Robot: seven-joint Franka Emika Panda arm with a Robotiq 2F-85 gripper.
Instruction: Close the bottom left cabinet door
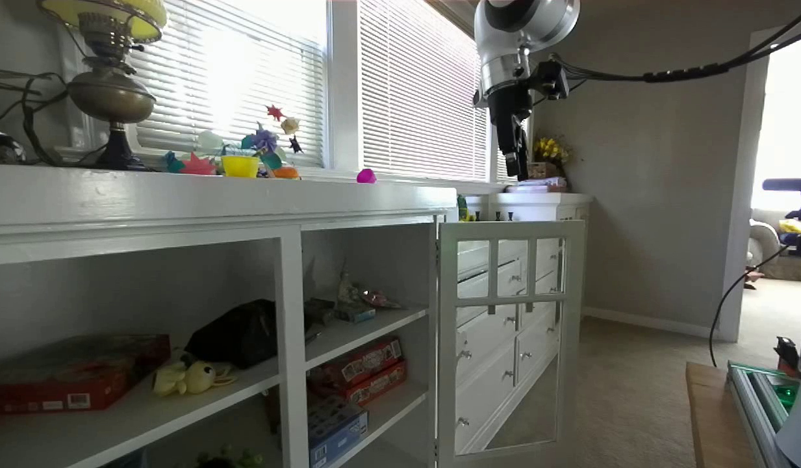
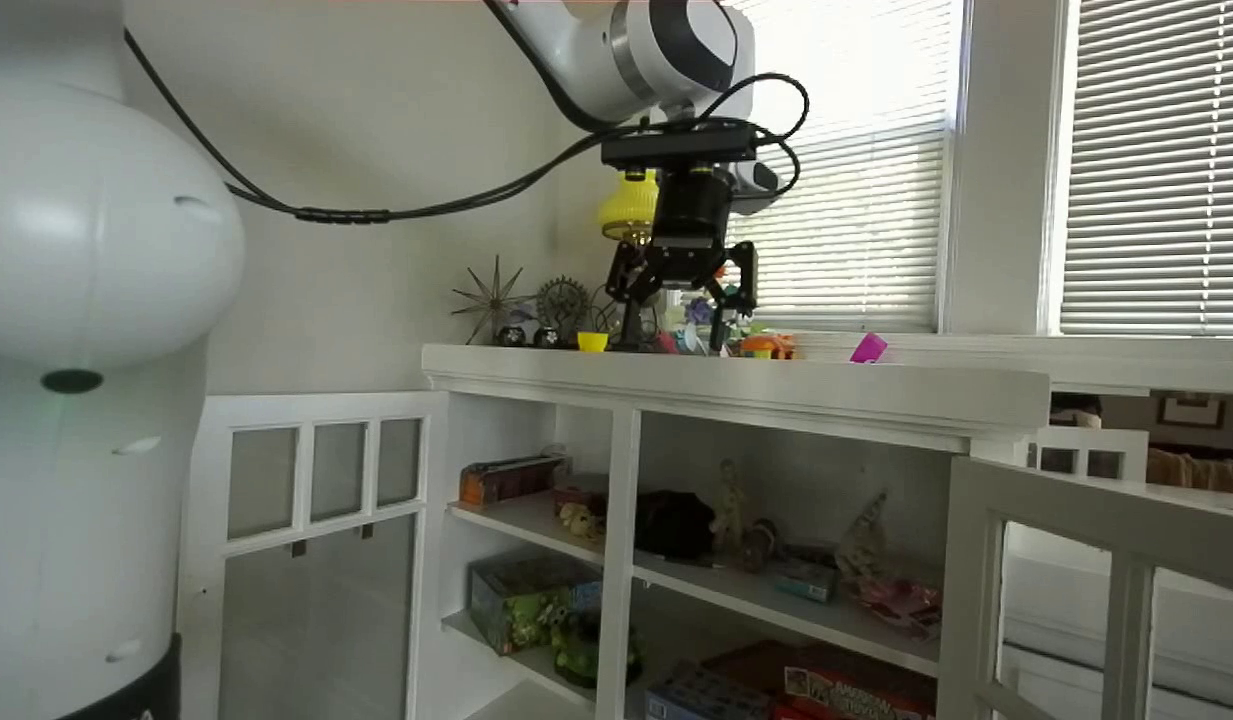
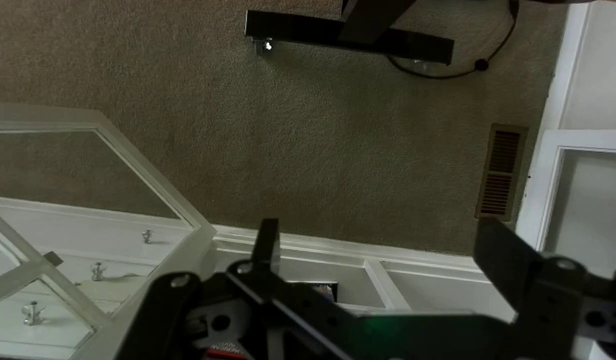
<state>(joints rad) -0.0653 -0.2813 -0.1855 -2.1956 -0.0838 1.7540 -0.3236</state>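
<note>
- Nearest the camera in an exterior view, the robot's white base column fills the near left, its flank running right up to the outer edge of the bottom left cabinet door.
- White-framed and glass-paned, that door stands swung well out from the left end of the cabinet, leaving the shelves exposed.
- To the right of the door, around the height of the cabinet's top, the gripper hangs with its fingers pointing down, spread wide with nothing between them. No contact with the door shows.
- By these views, the job appears to be at its very start, with none of the closing done. Left to do, in likely order: travel left, get around to the door's outer side, and push it in until it sits flush.
- At the right end, another paned door also stands swung out; the task does not call for it.
- Out of sight: the target door's foot, cut off by the picture's lower edge, and perhaps a sliver of its outer edge behind the column. The wrist view catches only part of it, cropped at the side.
- Hard to make out: any handle or catch, and how far in front of the cabinet the gripper hangs.
</note>
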